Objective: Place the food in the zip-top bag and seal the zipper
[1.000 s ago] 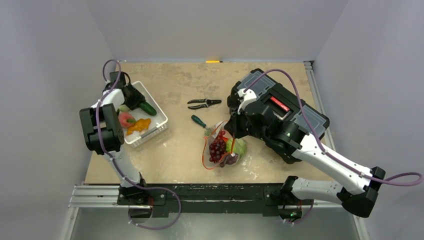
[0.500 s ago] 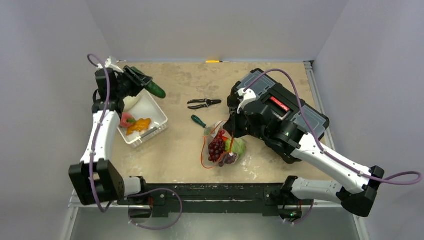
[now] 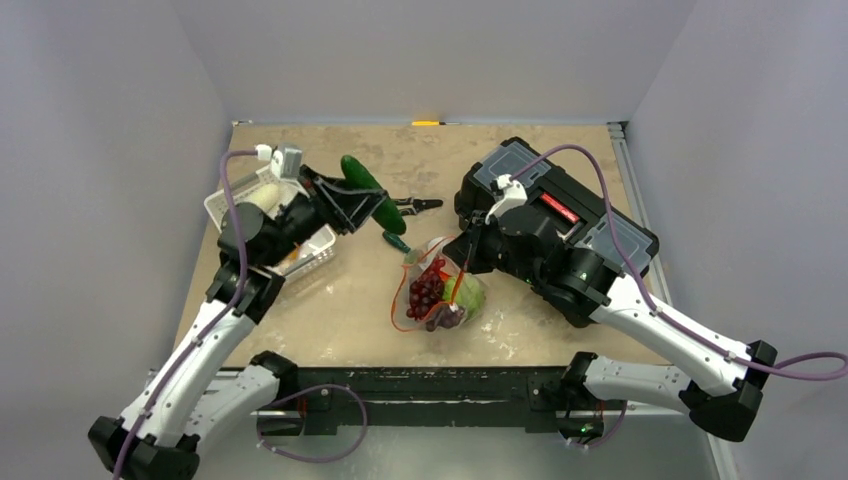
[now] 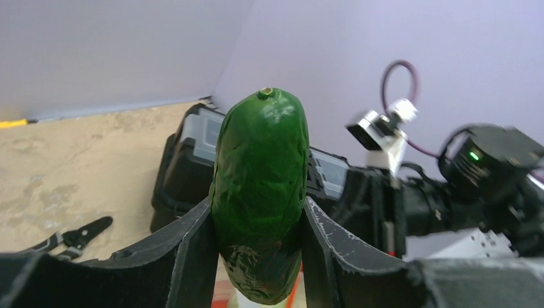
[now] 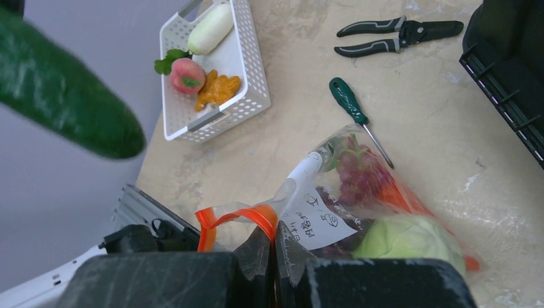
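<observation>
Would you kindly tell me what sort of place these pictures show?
Probably a robotics lab test cell: a left arm and right arm bolted to a rail beside a table, plain walls closing it in, and toy food like the cucumber as props.

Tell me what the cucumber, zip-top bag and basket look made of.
The cucumber: likely moulded plastic or rubber, glossy green skin with highlights. The zip-top bag: thin clear plastic film, crinkled, see-through. The basket: rigid white plastic, seemingly, with slotted walls.
</observation>
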Motion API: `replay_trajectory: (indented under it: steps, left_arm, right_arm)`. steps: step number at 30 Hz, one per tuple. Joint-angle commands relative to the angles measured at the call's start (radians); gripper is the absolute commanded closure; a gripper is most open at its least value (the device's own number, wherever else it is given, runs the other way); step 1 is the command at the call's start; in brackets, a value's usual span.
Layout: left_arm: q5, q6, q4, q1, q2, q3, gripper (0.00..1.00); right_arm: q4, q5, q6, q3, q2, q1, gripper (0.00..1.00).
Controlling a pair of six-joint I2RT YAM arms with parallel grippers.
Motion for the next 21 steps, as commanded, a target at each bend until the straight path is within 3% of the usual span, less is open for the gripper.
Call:
replay_trajectory:
  steps: [1,6,11,17,21]
  left_arm:
    - [-0.129,0.175,0.012,-0.116,-0.148,-0.084,1.00]
    - [-0.166,0.217,0.003,-0.243,-0.319,-0.238,1.00]
    - [-0.351,0.381,0.074,-0.494,-0.388,-0.341,0.98]
    - [-0.685,0.611,0.152,-0.803,-0.257,-0.334,0.96]
    - [-0.856,0.753,0.377,-0.938,-0.144,-0.372,0.94]
  right_arm:
    - [0.139,-0.002,0.061,0.012,-0.038,-0.003,1.00]
    - [0.182,-0.024,0.051,-0.017,-0.048,-0.003,1.00]
    - [0.202,-0.061,0.051,-0.034,-0.046,-0.003,1.00]
    - [0.211,-0.065,0.058,-0.046,-0.079,-0.003,1.00]
    - [0.208,-0.056,0.061,-0.053,-0.107,-0.003,1.00]
